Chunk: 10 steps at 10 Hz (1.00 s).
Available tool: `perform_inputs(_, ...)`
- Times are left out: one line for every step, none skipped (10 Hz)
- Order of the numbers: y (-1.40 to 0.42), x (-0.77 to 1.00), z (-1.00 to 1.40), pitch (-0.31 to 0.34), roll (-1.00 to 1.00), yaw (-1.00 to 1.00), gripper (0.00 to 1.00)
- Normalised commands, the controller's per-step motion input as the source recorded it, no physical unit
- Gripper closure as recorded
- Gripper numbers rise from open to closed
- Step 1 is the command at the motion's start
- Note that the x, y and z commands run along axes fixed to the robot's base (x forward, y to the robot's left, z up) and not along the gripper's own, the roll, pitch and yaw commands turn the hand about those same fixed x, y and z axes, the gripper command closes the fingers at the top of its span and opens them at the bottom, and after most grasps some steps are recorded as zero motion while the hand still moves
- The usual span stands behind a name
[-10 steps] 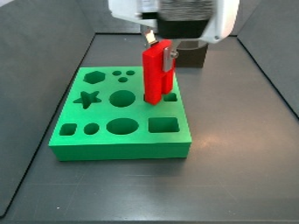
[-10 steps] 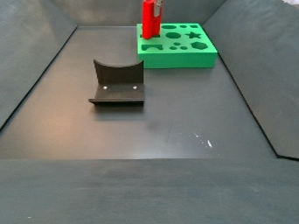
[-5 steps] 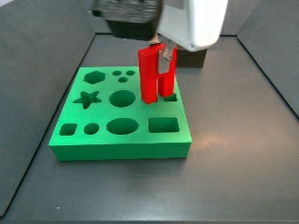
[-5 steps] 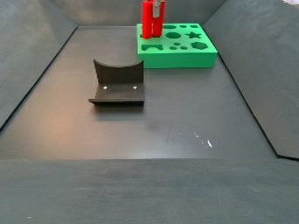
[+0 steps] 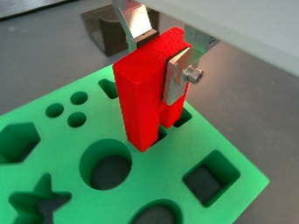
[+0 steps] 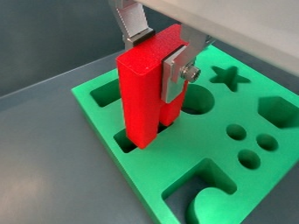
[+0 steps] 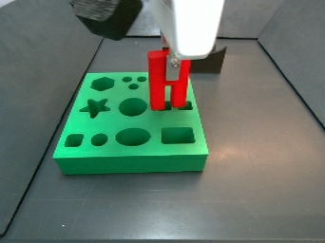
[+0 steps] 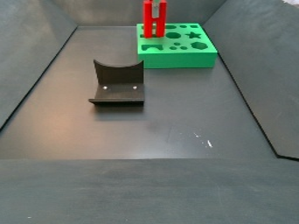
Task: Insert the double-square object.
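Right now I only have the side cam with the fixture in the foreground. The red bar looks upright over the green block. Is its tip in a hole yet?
Observer: No. In a wrist view the lower end of the double-square object is still above the green block, not in a hole.
Operator: Gripper let go?
Observer: No. The gripper is shut on the bar's upper part, with silver fingers on opposite faces.
Operator: Which hole is it near?
Observer: In a side view it is the one in the middle row, right beside the large round hole.
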Motion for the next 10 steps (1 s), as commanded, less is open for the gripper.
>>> perform_inputs(0.00,0.07,-0.12,0.187,0.20,-0.63,1.00)
perform_inputs(-0.17,0.19,-0.04,0.163,0.21,-0.49,1.00)
perform_inputs(0.00,-0.02,0.00,-0.021,0.00,0.00,1.00)
perform_inputs(0.03,0.00,-0.10,0.000,0.00,0.00,1.00)
perform_inputs(-0.06,0.44,-0.27,0.059,0.06,-0.06,1.00)
perform_inputs(-0.10,0.47,-0.28,0.121,0.15,0.00,1.00)
perform_inputs(-0.10,0.43,-0.26,0.089,0.09,-0.02,1.00)
perform_inputs(-0.17,0.27,-0.17,0.053,0.09,-0.17,1.00)
perform_inputs(-0.15,0.10,-0.15,0.030,0.09,-0.23,1.00)
perform_inputs(-0.05,0.23,-0.21,0.061,0.10,-0.28,1.00)
